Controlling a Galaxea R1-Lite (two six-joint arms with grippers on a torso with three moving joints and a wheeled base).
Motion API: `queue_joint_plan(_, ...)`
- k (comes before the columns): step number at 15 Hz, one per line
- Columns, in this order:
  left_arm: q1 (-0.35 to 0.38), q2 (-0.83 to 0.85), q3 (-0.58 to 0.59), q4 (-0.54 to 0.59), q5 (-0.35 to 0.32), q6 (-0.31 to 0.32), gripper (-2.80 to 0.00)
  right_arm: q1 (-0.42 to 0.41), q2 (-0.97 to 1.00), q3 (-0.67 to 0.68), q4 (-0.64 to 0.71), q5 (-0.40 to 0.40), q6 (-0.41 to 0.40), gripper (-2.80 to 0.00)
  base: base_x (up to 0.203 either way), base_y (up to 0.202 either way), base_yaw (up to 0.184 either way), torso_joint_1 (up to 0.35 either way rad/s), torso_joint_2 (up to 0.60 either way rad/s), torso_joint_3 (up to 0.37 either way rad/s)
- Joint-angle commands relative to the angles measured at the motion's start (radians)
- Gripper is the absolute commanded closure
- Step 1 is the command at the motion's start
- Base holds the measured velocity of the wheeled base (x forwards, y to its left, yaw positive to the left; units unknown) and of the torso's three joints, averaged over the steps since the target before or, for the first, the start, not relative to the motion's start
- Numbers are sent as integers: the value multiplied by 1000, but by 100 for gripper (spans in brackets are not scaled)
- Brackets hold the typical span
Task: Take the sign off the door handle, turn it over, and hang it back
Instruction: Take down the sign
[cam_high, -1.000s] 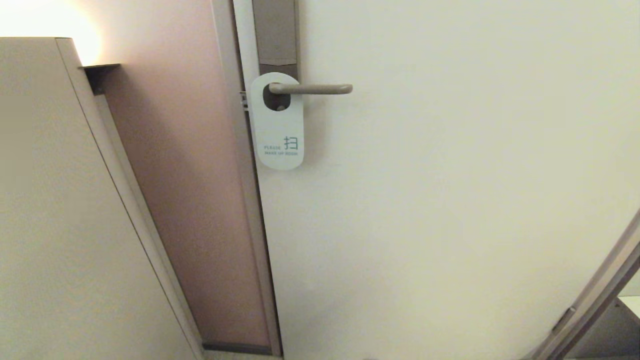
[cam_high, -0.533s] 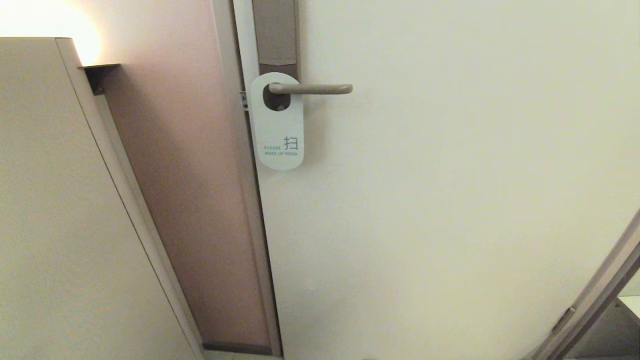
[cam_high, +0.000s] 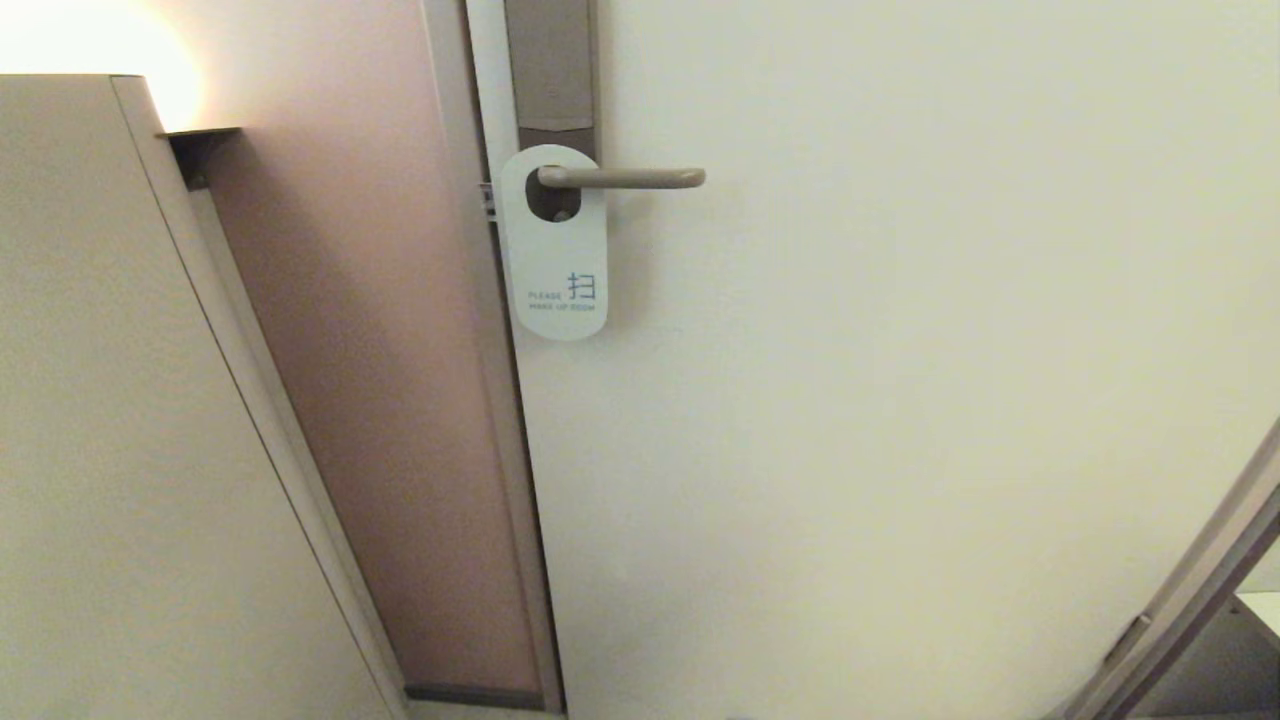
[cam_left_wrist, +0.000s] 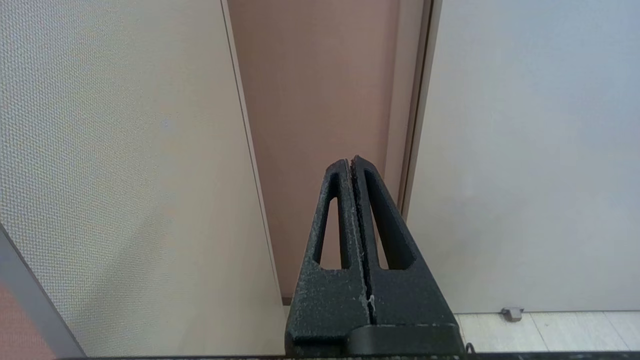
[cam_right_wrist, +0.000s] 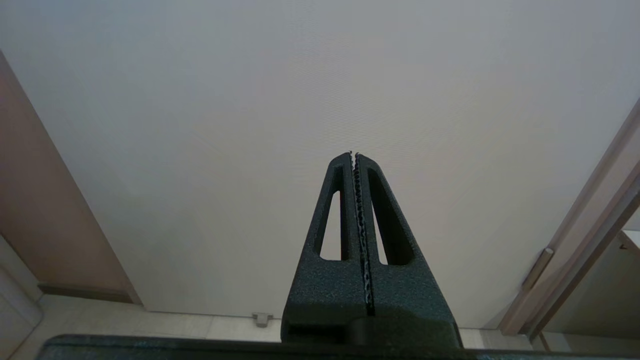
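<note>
sign on the handle, both arms low and idle

pale door (cam_high: 900, 400) fills most of what i can see, with a pinkish wall panel (cam_high: 400, 400) on the hinge-free side and a warm lamp glow high in the corner. the sign (cam_high: 556, 260) hangs by its oval hole over the door handle (cam_high: 640, 178), close in against the lock plate (cam_high: 550, 70), white face outward with "please make up room" printed near its lower end. it hangs straight and flat against the door.

neither arm shows from the head view. the left gripper (cam_left_wrist: 352, 162) points at the seam between panel and door, down near the floor, fingers pressed together on nothing. the right gripper (cam_right_wrist: 354, 156) faces bare door, likewise pinched closed and empty.

the sign looks like thin card or plastic: light, fairly stiff, probably a bit slick, and it would likely bend if squeezed hard. i'd judge the free lower end the best place to take it, edge-on between the fingers, then slide it along the lever toward the rounded tip to get it off.
</note>
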Motion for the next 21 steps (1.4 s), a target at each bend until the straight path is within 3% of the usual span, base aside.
queue_joint_plan(1, 0, 1, 0, 0, 0, 0, 0, 0, 1, 0, 0, 1, 0, 0, 0, 0, 0, 0, 0, 0)
queue_joint_plan(21, 0, 1, 0, 0, -1, 10, 0, 0, 1, 0, 0, 1, 0, 0, 0, 0, 0, 0, 0, 0)
